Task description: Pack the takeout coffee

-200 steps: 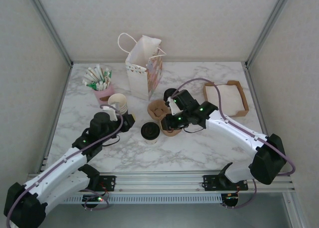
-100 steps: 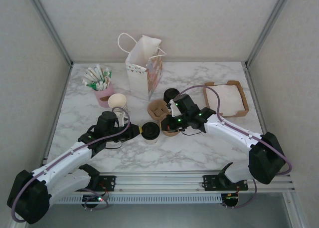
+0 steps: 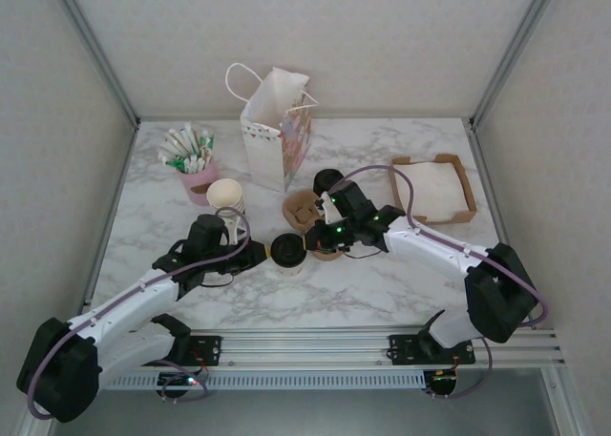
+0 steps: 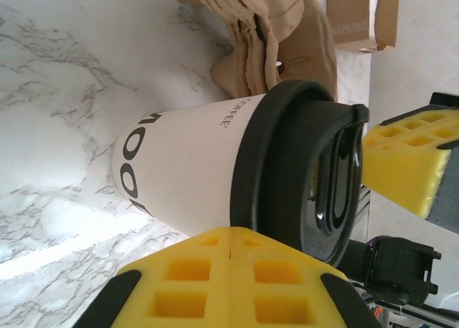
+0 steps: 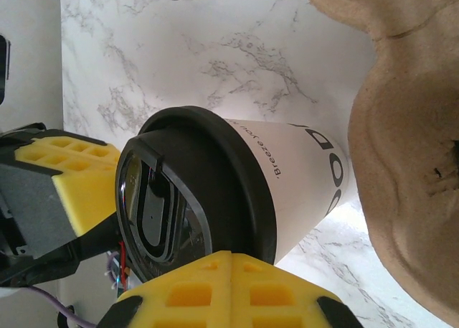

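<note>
The takeout coffee [image 3: 286, 250] stands upright on the marble, a white cup with dark lettering and a black lid [image 4: 301, 177]. My left gripper [image 3: 256, 253] is just left of it, shut, and its yellow tips [image 4: 231, 231] meet at the lid's edge with nothing between them. My right gripper [image 3: 317, 234] is at the cup's right side, also shut, and its joined tips [image 5: 231, 255] are against the lid [image 5: 193, 191]. The cup [image 5: 301, 177] sits between the two grippers. In each wrist view the other arm's yellow pads show beyond the cup.
A brown pulp cup carrier [image 3: 307, 215] lies right behind the cup. A patterned paper bag [image 3: 277, 131] stands at the back. Lidless cream cups [image 3: 226, 197], a pink holder of sachets [image 3: 194, 159], a short black cylinder [image 3: 327, 180] and a cardboard napkin tray [image 3: 434, 188] surround them.
My left gripper has swung right from the cream cups up to the coffee cup. My right gripper has come down and left to the cup's other side. The cup stays put.
</note>
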You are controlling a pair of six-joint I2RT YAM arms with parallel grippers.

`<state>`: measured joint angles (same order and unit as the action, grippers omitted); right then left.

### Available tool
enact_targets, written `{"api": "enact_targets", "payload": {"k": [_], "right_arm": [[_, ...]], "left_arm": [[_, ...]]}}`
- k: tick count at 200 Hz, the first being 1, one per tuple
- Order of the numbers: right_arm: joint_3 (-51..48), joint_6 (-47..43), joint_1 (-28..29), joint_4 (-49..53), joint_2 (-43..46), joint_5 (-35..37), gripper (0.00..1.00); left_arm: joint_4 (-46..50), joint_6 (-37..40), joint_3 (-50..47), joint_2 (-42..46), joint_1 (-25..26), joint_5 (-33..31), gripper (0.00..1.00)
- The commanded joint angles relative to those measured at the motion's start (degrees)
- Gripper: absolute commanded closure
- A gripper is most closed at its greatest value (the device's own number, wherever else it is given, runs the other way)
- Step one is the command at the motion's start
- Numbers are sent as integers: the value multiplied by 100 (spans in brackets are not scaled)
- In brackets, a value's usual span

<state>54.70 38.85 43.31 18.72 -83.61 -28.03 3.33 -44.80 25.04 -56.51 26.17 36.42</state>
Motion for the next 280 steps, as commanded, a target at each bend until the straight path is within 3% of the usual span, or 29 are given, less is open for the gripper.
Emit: {"api": "enact_targets", "payload": {"k": [1,75,137,187,280], "right_arm": [[-109,53,-22,-139,-146,-159,100],[-84,4,-23,-83,-417,-136,100],[258,-230,-20,170,-571,-115,100],[792,-496,-19,411,-940,-119,100],[2055,-775,-19,645,-1956,-479,100]], "left_arm": [[-48,137,-51,-43,-56,23,100],[194,213,-44,133,-103,-90,100],[925,436,88,620,-543,-438,100],[970,464,133,893,-915,-360,100],[770,453,160,992,-1151,-144,100]]}}
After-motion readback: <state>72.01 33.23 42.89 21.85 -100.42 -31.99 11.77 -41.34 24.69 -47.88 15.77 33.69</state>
